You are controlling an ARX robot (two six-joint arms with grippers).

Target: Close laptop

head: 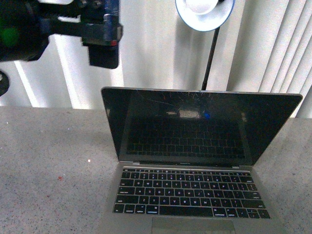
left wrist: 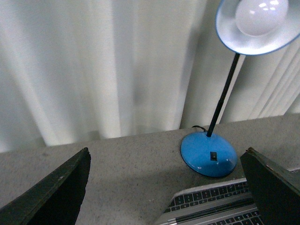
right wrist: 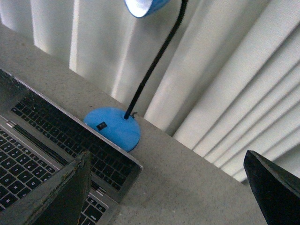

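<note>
Front view: the laptop (head: 195,161) stands open on the table (head: 48,146), lid upright. Its top edge lies below the raised left gripper (left wrist: 166,152), off toward the right arm's side. Left gripper and right gripper (right wrist: 167,157) are both released, fingers spread wide and holding nothing. Step in hand: approach. The next move probably calls for placing a gripper behind the lid's top edge, then pressing it forward and down.

We see the laptop (head: 195,165) in the lower right of the front frame; slim silver-grey body, black keys, trackpad at the bottom edge; its lid stands open, nearly upright; the glossy black screen reflects the keyboard.
</note>
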